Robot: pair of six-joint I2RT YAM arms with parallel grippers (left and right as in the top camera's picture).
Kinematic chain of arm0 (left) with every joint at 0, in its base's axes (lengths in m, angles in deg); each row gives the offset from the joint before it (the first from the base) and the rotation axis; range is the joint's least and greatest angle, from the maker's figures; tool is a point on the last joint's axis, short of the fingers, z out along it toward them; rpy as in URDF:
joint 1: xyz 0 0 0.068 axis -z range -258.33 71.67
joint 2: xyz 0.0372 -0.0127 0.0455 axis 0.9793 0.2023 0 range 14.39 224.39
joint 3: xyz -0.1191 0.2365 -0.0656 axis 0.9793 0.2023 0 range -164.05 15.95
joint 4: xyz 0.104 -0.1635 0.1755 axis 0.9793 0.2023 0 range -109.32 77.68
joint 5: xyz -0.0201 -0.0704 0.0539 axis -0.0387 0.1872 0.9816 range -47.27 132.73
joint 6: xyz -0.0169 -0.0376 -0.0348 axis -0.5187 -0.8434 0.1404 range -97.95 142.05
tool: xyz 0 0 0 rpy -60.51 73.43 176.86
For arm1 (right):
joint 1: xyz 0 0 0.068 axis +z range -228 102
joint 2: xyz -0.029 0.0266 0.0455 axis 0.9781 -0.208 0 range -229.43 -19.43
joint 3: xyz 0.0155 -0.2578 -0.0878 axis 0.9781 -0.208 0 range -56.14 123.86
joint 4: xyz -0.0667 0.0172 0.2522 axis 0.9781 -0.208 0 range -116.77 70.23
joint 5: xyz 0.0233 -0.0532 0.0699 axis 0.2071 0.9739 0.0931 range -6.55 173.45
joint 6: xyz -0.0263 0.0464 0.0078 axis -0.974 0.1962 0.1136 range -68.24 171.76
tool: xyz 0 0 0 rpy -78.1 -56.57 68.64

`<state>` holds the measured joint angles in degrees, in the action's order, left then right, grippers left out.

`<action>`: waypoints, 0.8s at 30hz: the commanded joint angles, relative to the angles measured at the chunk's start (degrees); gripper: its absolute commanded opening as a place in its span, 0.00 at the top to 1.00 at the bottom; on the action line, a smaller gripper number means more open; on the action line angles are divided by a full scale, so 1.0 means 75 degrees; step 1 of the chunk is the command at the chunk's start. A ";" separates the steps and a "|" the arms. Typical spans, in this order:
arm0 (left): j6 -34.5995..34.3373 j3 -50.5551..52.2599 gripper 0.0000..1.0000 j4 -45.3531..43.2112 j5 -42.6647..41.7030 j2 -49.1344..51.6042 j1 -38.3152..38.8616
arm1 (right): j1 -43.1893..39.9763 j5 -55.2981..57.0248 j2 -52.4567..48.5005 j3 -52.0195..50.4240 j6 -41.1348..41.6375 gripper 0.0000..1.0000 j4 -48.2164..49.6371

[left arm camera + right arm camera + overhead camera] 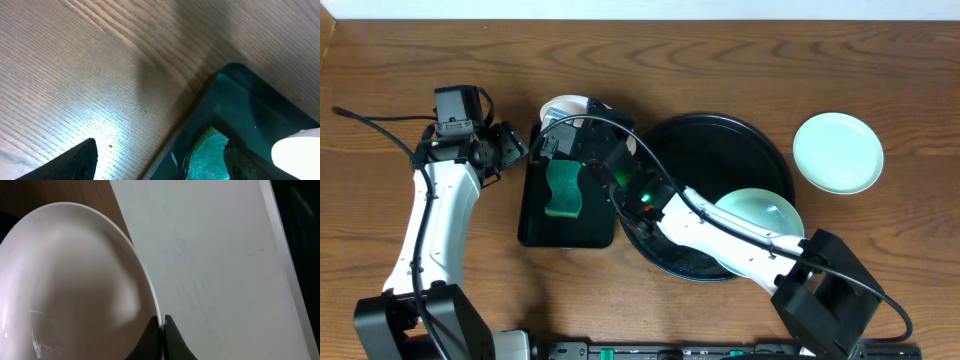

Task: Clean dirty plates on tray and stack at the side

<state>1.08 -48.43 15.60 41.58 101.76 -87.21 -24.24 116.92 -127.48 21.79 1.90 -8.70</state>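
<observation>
Three plates show from overhead. A mint plate [837, 152] lies on the counter [380, 80] right of the round black tray [710, 150]. A second plate [770, 208] sits inside that tray at its near right, partly under the right arm. A white plate [563, 103] hangs at the far end of the rectangular tray [535, 225], which carries a green sponge [563, 190]. The left claw [512, 148] spreads wide and empty just left of it.

From the left wrist, one dark finger [70, 162] hovers over wood, with the rectangular tray's corner [235, 95] and the sponge [207, 155] to the right.

From the right wrist, the right claw [162, 325] pinches the white plate's [70, 280] rim.
</observation>
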 commanded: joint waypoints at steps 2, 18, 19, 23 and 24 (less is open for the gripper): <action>0.0015 -0.0114 0.19 0.0020 0.0020 -0.0041 -0.0006 | 0.0047 0.0102 -0.0038 0.0137 0.0134 0.99 -0.0067; 0.0015 -0.0111 0.19 0.0020 0.0020 -0.0041 -0.0006 | 0.0044 0.0102 -0.0038 0.0137 0.0131 0.99 -0.0452; 0.0015 -0.0111 0.19 0.0020 0.0020 -0.0041 -0.0006 | 0.0044 0.0102 -0.0038 0.0134 0.0131 0.99 -0.0449; 0.0015 -0.0111 0.19 0.0020 0.0020 -0.0041 -0.0006 | 0.0038 0.0105 -0.0038 0.0134 0.0128 0.98 -0.0446; 0.0015 -0.0114 0.19 0.0020 0.0020 -0.0041 -0.0006 | 0.0038 0.0105 -0.0038 0.0137 0.0128 0.98 -0.0446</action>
<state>1.08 -48.43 15.60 41.58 101.76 -87.21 -24.24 116.92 -127.48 21.79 1.90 -12.11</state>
